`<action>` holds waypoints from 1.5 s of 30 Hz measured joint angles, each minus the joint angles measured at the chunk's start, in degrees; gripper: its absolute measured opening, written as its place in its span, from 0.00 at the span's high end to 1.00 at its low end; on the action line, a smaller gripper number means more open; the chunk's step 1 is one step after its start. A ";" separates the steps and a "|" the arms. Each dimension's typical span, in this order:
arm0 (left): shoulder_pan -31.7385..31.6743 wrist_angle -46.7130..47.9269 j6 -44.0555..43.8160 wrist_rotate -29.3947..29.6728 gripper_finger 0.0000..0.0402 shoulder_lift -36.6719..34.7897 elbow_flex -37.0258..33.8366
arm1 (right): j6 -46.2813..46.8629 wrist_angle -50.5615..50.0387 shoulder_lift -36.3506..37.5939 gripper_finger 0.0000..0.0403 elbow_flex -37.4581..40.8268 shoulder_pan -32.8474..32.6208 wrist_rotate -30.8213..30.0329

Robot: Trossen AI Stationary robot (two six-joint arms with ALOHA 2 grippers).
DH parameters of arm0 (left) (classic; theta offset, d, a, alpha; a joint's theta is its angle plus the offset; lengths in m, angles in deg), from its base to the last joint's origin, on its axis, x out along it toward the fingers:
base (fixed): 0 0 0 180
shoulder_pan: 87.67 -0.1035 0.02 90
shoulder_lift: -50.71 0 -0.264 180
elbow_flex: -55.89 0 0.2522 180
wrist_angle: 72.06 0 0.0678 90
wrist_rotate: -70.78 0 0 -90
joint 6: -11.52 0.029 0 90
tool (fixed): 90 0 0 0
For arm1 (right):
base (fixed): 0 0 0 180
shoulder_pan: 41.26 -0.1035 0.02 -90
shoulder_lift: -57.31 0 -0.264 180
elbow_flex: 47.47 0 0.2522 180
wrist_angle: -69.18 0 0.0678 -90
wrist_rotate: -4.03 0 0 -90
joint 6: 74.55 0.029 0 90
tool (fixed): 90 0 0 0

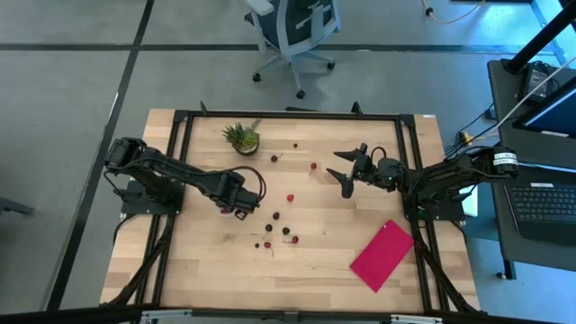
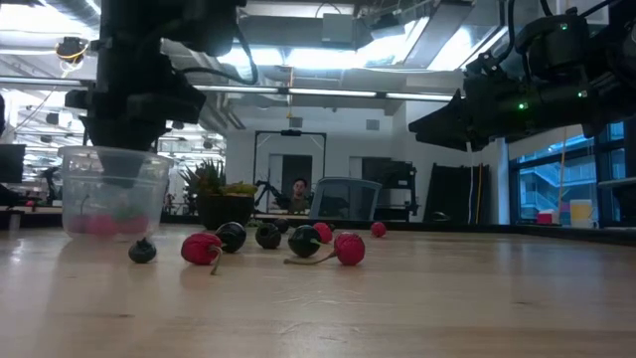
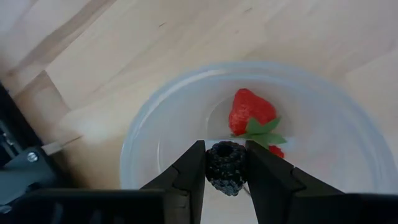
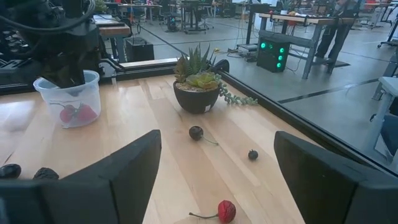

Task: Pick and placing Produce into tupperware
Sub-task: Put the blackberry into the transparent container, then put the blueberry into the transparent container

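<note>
the left gripper (image 3: 226, 171) is held directly over the open mouth of the tupperware (image 3: 249, 124), fingers (image 3: 186, 177) closed down to a narrow gap with a dark blackberry (image 3: 226, 167) pinched between the tips. the berry is seen above the container's inside, not yet resting on its floor. a red strawberry (image 3: 252, 112) with green leaves is already lying inside the tupperware, with a second bit of red partly hidden beside it.

in the high view the left gripper (image 1: 236, 200) is placed at the left-centre of the table (image 1: 324, 270), and the container underneath it is mostly covered by the arm. in the low view the tupperware (image 2: 111, 191) is shown standing upright on the wood, with red visible through its translucent wall.

the rest of the produce (image 1: 279, 229) is scattered loose on the table to the right of the container: a small cluster of red and dark pieces near the middle, and a few more further back toward the potted plant (image 1: 241, 137). a dark cherry (image 4: 196, 132) and a red cherry (image 4: 226, 210) with stems are seen in the right wrist view.

the right gripper (image 1: 346, 171) is held above the table right of centre, fingers spread wide, nothing between them. a pink rectangular piece (image 1: 382, 255) is lying flat at the front right.
</note>
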 joint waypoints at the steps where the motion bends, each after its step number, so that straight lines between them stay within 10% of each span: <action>1: -0.06 0.00 0.00 0.00 0.76 0.00 0.00 | 0.00 0.00 0.00 0.22 0.00 0.02 0.00; 19: 0.39 1.18 0.99 2.50 0.57 -0.87 0.89 | -0.02 0.09 0.00 0.22 0.00 0.01 0.01; 31: 7.88 1.16 11.46 20.53 0.53 -21.04 1.24 | 0.00 1.67 0.00 0.22 -0.02 0.02 0.22; 45: 14.50 -56.83 38.87 19.69 0.53 -48.64 -33.99 | 1.27 -2.44 0.02 0.22 -5.96 -0.07 0.46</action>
